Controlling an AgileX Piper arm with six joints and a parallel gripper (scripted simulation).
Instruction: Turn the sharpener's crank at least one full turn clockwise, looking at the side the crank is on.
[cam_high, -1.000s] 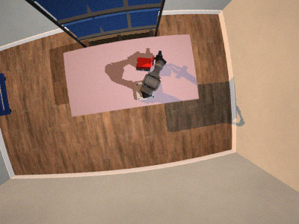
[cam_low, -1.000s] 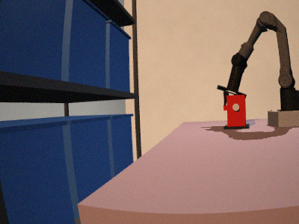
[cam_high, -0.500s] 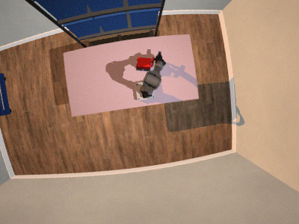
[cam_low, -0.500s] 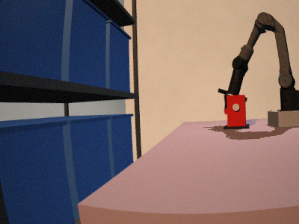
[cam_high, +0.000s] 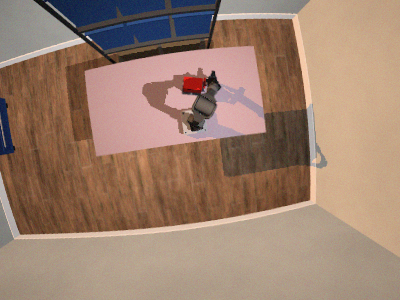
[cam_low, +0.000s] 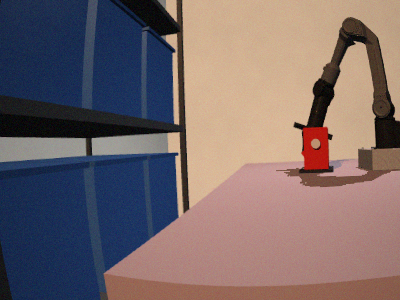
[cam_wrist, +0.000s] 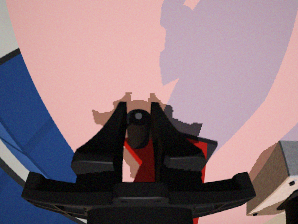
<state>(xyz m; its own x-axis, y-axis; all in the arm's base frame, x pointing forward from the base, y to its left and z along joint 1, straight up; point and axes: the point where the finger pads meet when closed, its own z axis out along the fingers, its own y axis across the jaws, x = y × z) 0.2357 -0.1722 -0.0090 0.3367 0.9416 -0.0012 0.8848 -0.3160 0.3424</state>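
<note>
The red sharpener (cam_high: 192, 84) (cam_low: 316, 150) stands upright on the pink table (cam_high: 125, 115) (cam_low: 280, 225), near its back edge. In the wrist view its red body (cam_wrist: 200, 145) shows between my fingers, with a small strip beside the right one. My gripper (cam_high: 213, 77) (cam_wrist: 138, 110) reaches down at the sharpener's far side and is shut on the dark crank handle (cam_wrist: 137, 123), which sits between the two black fingertips. In the exterior view the fingertips and the crank are hidden behind the sharpener's body; only the arm (cam_low: 320, 100) coming down to it shows.
The arm's grey base block (cam_high: 192, 125) (cam_low: 377, 159) sits on the table close to the sharpener. A dark shelf rack with blue bins (cam_high: 140, 20) (cam_low: 75, 100) (cam_wrist: 27, 149) stands just beyond the table's back edge.
</note>
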